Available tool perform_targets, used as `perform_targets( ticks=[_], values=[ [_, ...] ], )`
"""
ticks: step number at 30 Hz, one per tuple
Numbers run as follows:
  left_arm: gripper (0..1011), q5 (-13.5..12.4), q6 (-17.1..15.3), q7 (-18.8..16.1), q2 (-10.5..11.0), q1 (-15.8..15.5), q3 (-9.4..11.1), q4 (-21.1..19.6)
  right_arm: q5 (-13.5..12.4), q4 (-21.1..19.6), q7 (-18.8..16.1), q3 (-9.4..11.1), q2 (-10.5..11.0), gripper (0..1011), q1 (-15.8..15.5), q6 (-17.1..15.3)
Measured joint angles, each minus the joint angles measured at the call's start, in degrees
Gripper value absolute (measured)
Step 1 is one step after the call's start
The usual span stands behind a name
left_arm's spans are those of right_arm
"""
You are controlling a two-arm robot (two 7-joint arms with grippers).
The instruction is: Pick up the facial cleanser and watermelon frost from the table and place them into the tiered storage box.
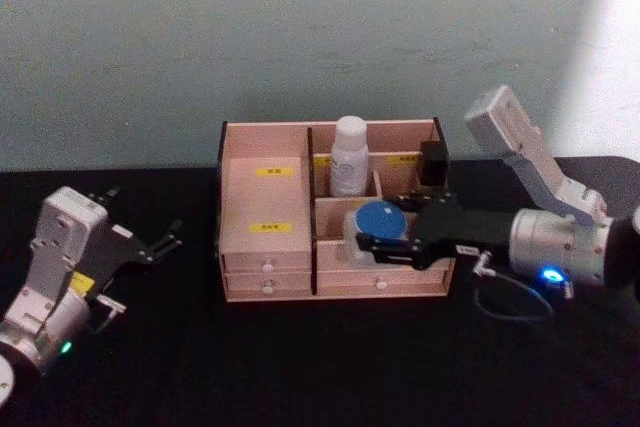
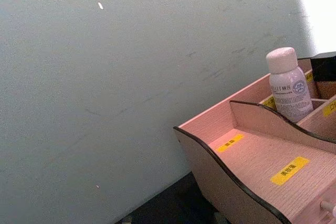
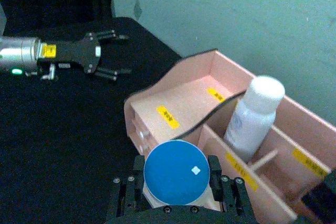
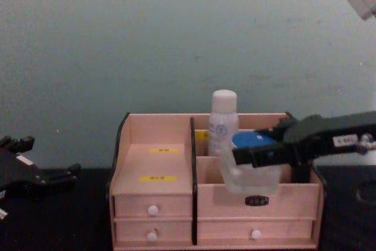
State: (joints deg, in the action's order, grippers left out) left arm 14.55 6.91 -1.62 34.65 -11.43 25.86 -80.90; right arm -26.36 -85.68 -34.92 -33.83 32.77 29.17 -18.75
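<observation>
Right gripper (image 1: 390, 237): reaches in from the right over the right half of the tiered storage box (image 1: 250, 202). Fingers (image 3: 215, 171) are clamped either side of a clear jar with a round blue lid (image 3: 177, 171), opened only as far as the jar's width. Lid faces up and the jar is upright.

Chest view: the jar's clear body (image 4: 249, 177) hangs at the front open compartment, level with the top of the front wall. Cannot tell whether its base rests on anything.

White bottle (image 1: 349, 155): stands upright with its cap on in a back compartment just right of the centre divider, behind the jar and apart from it. A dark block (image 1: 433, 163) sits in the back right corner compartment, close to the gripper's upper finger.

Left half of the box: one flat shelf with yellow labels and two white-knobbed drawers (image 1: 267, 267) below, both closed.

Left gripper (image 3: 118, 54): fingers spread wide and holding nothing. It sits low over the black table (image 1: 300, 367), well left of the box and pointed toward it.

Teal wall (image 1: 300, 37) stands behind the box. A thin cable loop (image 1: 512, 302) hangs under the right wrist
</observation>
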Motion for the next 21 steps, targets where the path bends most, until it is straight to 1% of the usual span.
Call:
perform_targets(
  ticks=[4,10,11,14,20,21],
  values=[
    [1001,0.0,0.0,0.0,0.0,0.0,0.0,0.0,0.1,1.0,0.0,-0.7,-1.2,721,1.6,0.1],
    [1001,0.0,0.0,0.0,0.0,0.0,0.0,0.0,0.6,3.5,-0.2,-2.1,-4.0,721,4.6,0.3],
    [1001,0.0,0.0,0.0,0.0,0.0,0.0,0.0,0.6,3.5,-0.2,-2.1,-4.0,721,4.6,0.3],
    [1001,0.0,0.0,0.0,0.0,0.0,0.0,0.0,1.0,5.5,0.0,-2.9,-6.0,721,6.3,0.4],
    [1001,0.0,0.0,0.0,0.0,0.0,0.0,0.0,1.4,8.7,0.5,-3.7,-8.9,721,8.4,0.8],
    [1001,0.0,0.0,0.0,0.0,0.0,0.0,0.0,1.5,9.7,0.6,-3.9,-9.7,721,9.1,0.9]
  ],
)
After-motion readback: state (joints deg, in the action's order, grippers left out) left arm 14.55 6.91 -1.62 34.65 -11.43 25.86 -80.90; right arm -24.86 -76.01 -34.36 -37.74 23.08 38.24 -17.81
